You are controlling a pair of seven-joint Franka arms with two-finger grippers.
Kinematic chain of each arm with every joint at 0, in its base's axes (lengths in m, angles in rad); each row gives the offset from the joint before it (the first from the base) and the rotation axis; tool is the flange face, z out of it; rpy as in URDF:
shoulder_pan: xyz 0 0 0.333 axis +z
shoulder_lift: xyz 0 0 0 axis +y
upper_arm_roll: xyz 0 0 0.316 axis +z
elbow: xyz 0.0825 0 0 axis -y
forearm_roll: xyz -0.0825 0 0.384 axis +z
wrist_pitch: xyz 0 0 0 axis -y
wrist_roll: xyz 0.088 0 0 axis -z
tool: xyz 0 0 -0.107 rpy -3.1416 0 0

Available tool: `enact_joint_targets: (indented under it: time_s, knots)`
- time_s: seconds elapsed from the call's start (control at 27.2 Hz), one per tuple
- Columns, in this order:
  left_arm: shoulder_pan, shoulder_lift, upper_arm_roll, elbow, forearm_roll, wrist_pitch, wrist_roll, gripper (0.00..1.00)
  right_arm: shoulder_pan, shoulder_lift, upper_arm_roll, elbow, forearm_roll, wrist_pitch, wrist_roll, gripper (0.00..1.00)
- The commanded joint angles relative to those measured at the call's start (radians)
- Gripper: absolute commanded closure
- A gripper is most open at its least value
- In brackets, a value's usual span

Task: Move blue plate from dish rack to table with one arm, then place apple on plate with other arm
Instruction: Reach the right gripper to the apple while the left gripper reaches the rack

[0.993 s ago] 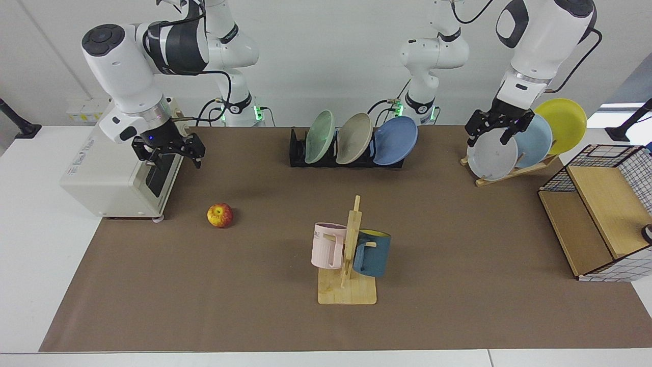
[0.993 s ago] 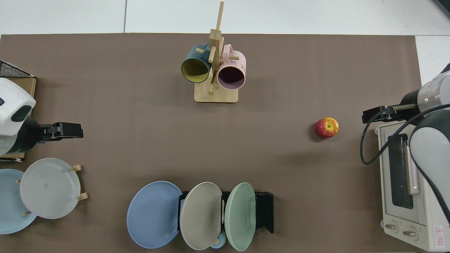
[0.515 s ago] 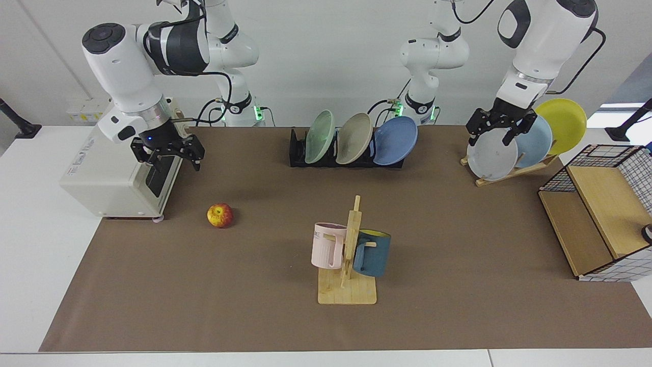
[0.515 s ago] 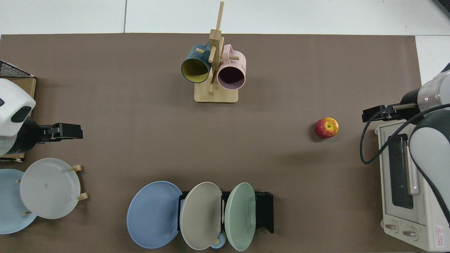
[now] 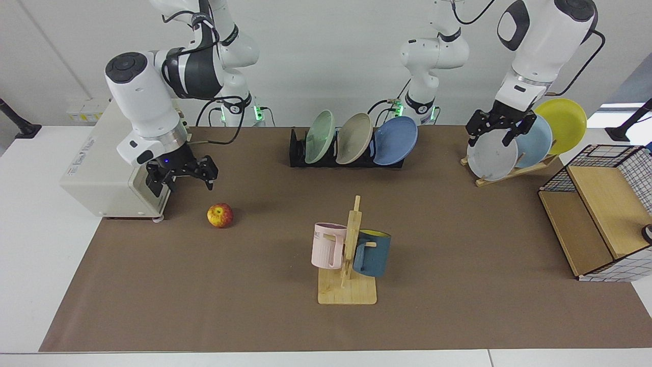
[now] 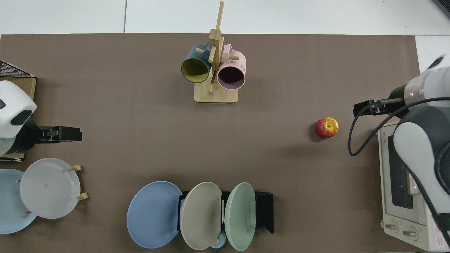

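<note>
The blue plate leans in the end slot of the black dish rack, beside a beige and a green plate. On the brown table, the apple lies in front of the toaster oven. My right gripper hangs open well above the table near the apple, holding nothing. My left gripper hovers open in front of and higher than the grey plate in the wooden stand, far from the dish rack.
A white toaster oven stands close behind my right gripper. The wooden stand holds grey, pale blue and yellow plates. A mug tree with two mugs stands mid-table. A wire-and-wood shelf sits at the far side.
My right arm has swung out from the toaster oven and lowered its gripper toward the apple. The left gripper has barely moved. The plates and apple have not moved.
</note>
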Motion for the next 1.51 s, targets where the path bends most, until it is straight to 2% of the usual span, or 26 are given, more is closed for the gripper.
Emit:
enact_joint_targets:
  time_s: [0.0, 0.07, 0.26, 0.44, 0.55, 0.77, 0.92, 1.07, 1.32, 1.47]
  knots:
    - [-0.006, -0.01, -0.015, -0.014, 0.097, -0.046, -0.022, 0.0, 0.016, 0.045, 0.002, -0.022, 0.009, 0.098, 0.058, 0.0]
    - [-0.008, -0.027, -0.044, -0.04, 0.117, -0.046, -0.059, 0.0, 0.019, 0.045, 0.002, -0.049, 0.011, 0.138, 0.058, 0.0]
    - [-0.008, -0.101, -0.175, -0.147, 0.218, -0.039, -0.239, 0.0, 0.021, 0.053, 0.002, -0.086, 0.009, 0.172, 0.058, 0.0]
    - [-0.006, -0.228, -0.329, -0.329, 0.238, 0.012, -0.405, 0.0, 0.024, 0.091, 0.002, -0.096, 0.009, 0.195, 0.061, 0.0]
    - [-0.009, -0.308, -0.366, -0.412, 0.232, 0.035, -0.454, 0.0, 0.022, 0.101, 0.002, -0.115, 0.009, 0.209, 0.057, 0.0]
    - [-0.034, -0.388, -0.404, -0.514, 0.222, 0.044, -0.461, 0.01, 0.024, 0.14, 0.002, -0.16, 0.008, 0.279, 0.06, 0.0]
    - [-0.051, -0.389, -0.441, -0.6, 0.215, 0.131, -0.487, 0.01, 0.027, 0.188, 0.002, -0.16, 0.008, 0.302, 0.06, 0.0]
    - [-0.048, -0.385, -0.441, -0.607, 0.194, 0.172, -0.496, 0.01, 0.036, 0.219, 0.0, -0.162, 0.008, 0.309, 0.06, 0.0]
    - [-0.043, -0.366, -0.441, -0.667, 0.192, 0.274, -0.484, 0.02, 0.036, 0.214, 0.0, -0.195, 0.006, 0.293, 0.058, 0.0]
    - [-0.04, -0.317, -0.441, -0.679, 0.192, 0.323, -0.481, 0.02, 0.036, 0.202, 0.0, -0.221, 0.006, 0.286, 0.057, 0.0]
